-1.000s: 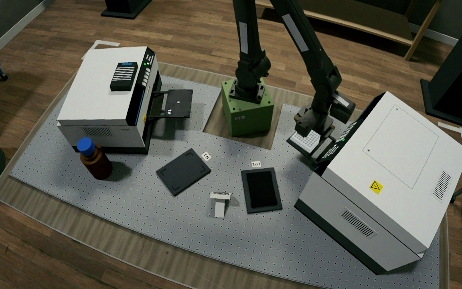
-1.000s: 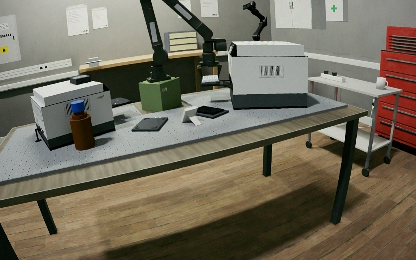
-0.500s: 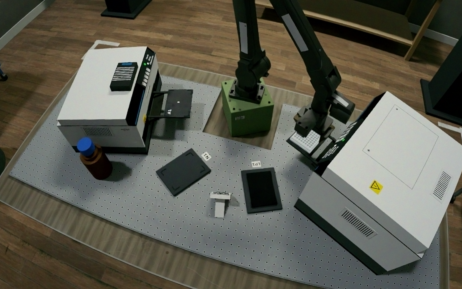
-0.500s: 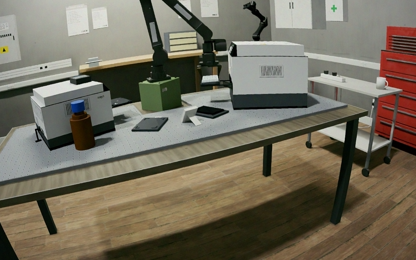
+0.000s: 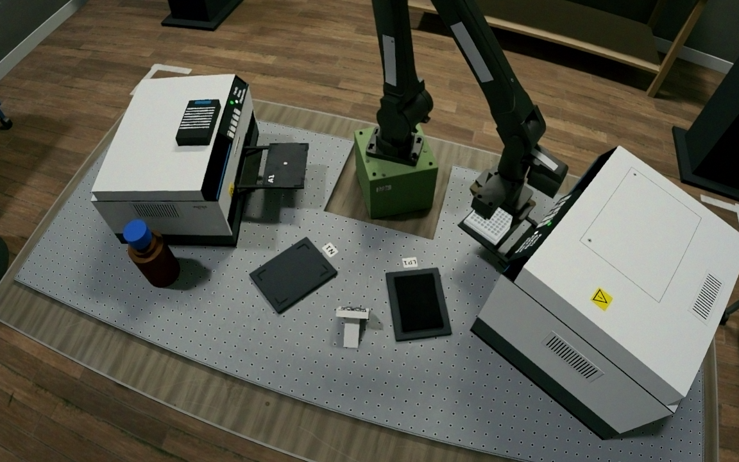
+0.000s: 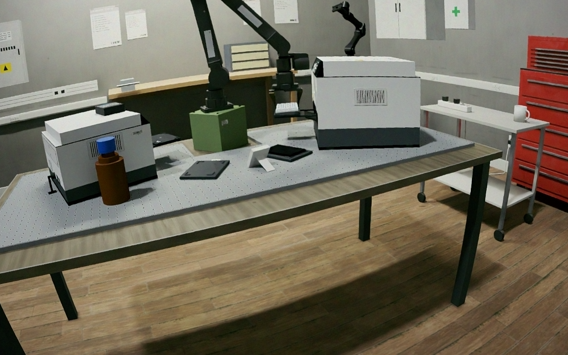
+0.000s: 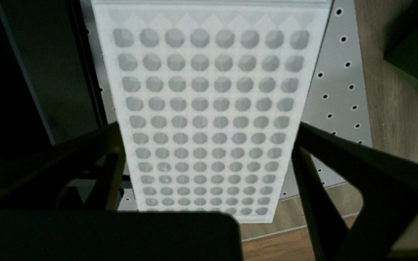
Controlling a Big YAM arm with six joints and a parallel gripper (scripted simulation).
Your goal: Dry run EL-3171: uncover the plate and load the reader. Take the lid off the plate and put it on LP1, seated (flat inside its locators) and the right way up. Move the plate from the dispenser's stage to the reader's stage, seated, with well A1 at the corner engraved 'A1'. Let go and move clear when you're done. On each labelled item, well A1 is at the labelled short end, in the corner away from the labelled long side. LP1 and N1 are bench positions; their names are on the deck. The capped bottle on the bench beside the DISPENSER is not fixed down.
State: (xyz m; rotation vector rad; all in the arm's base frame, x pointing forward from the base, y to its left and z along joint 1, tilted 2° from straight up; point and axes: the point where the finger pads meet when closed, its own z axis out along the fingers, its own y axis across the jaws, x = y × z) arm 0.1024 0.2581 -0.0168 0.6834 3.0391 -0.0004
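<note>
The white 96-well plate (image 5: 491, 225) (image 6: 287, 107) (image 7: 209, 112) is level, wells up, without a visible lid. My gripper (image 5: 494, 215) (image 6: 288, 102) (image 7: 208, 130) is shut on its long sides, at or just above the stage (image 5: 471, 233) of the right machine, the reader (image 5: 636, 230) (image 6: 368, 114). Any small gap beneath and the A1 corner cannot be made out. A flat black rectangle (image 5: 418, 300) (image 6: 290, 150), apparently the lid, lies in LP1 (image 5: 390, 307). The stage (image 5: 286, 166) of the left machine, the dispenser (image 5: 171, 137) (image 6: 96, 136), bears no plate; its A1 mark shows.
The brown bottle (image 5: 154, 261) (image 6: 112, 178) with a blue cap stands beside the dispenser. N1 (image 5: 293, 275) (image 6: 204, 169) is bare. A small white stand (image 5: 351, 330) (image 6: 258, 156) is between N1 and LP1. The green arm base (image 5: 396, 183) (image 6: 219, 130) stands behind them.
</note>
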